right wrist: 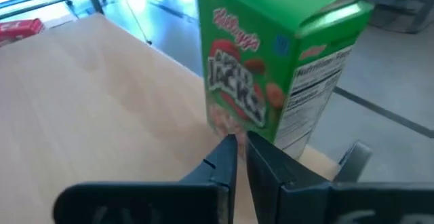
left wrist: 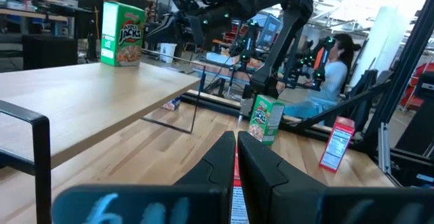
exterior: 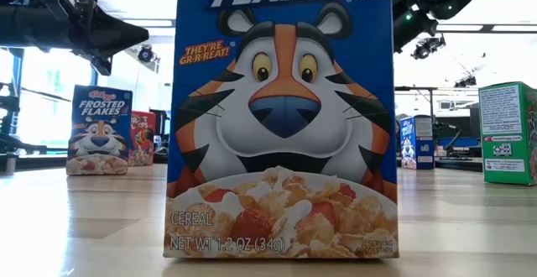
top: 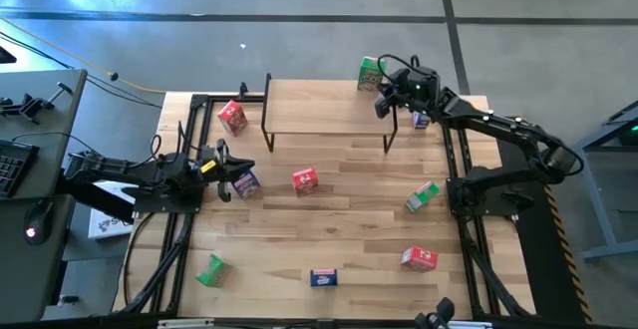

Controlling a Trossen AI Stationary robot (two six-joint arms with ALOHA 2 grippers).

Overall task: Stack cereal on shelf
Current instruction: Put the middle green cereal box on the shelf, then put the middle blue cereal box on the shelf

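Note:
The shelf [top: 319, 115] stands at the table's far middle, a light board on black legs. One green cereal box [top: 370, 71] stands upright on its far right corner. My right gripper [top: 382, 103] hovers over that corner, shut, its tips [right wrist: 236, 146] at the foot of the green box [right wrist: 271, 68]. My left gripper [top: 239, 168] is shut [left wrist: 236, 146] at the table's left, raised, beside a blue box [top: 246, 182] that stands on the table. The other small boxes stand or lie on the tabletop: red [top: 232, 117], red [top: 305, 178], green [top: 423, 195], blue [top: 323, 277]. My right gripper's shut fingertips [right wrist: 227, 149] come level at the lower edge of the green box's printed front [right wrist: 234, 125]. I cannot tell whether they touch it. The box stands upright on the shelf board [right wrist: 102, 95].
More boxes lie near the table's near edge: green [top: 211, 270] and red [top: 419, 258]. A blue one [top: 421, 120] sits under my right arm beside the shelf's right leg. Most of the shelf top is bare. A person sits beyond the table [left wrist: 339, 54].

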